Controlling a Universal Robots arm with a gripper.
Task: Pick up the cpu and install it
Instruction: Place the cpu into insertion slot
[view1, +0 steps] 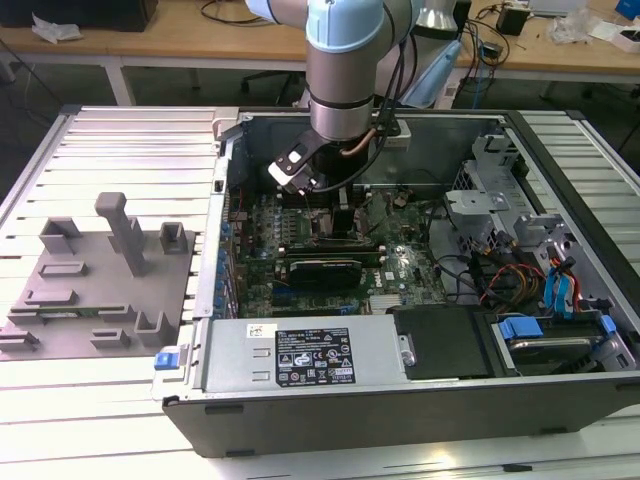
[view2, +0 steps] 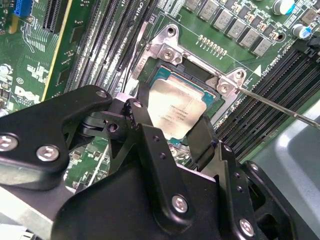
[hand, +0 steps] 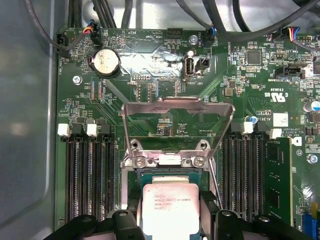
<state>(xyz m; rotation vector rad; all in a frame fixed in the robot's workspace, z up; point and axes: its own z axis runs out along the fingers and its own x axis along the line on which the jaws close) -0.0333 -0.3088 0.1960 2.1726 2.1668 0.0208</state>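
Starting at the exterior view's left, a grey fixture tray (view1: 100, 288) with upright blocks lies on the slatted bench (view1: 130, 140), just beside the open computer case (view1: 420, 425). Along the case's near edge sits a silver power supply (view1: 300, 355). Behind it, at the middle of the case, the arm (view1: 345, 70) reaches straight down over the green motherboard (view1: 400, 270). In the second wrist view, the pincer (view2: 172, 124) is pinching the cpu (view2: 175, 111). One black finger (view2: 139, 112) presses one edge of the chip and the other finger (view2: 202, 140) presses the opposite edge. The cpu, pale silvery top facing up, is within the opening of the metal-framed socket (view2: 165, 50). Whether it is fully seated or just above the contacts cannot be told. In the first wrist view the socket's load plate (hand: 177, 117) stands raised on the far side of the cpu (hand: 171, 207). Dark memory slots (hand: 85, 175) flank the socket on both sides, and a coin cell (hand: 105, 61) sits farther off on the board. At the exterior view's right, inside the case, are drive bays with blue tabs (view1: 520, 327) and bundled cables.
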